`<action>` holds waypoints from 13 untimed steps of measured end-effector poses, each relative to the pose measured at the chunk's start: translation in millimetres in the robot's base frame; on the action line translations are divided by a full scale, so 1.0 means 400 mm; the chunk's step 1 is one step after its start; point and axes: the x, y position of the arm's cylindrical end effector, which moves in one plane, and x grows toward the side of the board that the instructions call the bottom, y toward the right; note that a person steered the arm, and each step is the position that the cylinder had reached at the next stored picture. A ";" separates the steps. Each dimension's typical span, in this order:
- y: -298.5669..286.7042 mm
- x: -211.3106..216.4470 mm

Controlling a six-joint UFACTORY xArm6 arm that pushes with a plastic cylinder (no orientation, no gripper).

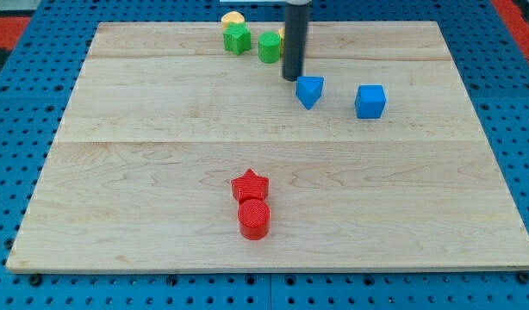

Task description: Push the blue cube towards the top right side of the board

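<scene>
The blue cube (370, 101) sits on the wooden board (161, 172) at the view's upper right of centre. A second blue block (309, 90), wedge-like in shape, lies just to its left. My tip (292, 78) is at the end of the dark rod, touching or nearly touching the upper left of the blue wedge block. The tip is well to the left of the blue cube, with the wedge block between them.
A green block (237, 39), a green cylinder (269, 46) and a yellow block (233, 19) cluster at the view's top centre, left of the rod. A red star (250, 185) and a red cylinder (254, 218) sit together at the lower centre.
</scene>
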 end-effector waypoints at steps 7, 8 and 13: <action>0.179 0.216; 0.298 0.184; 0.501 0.254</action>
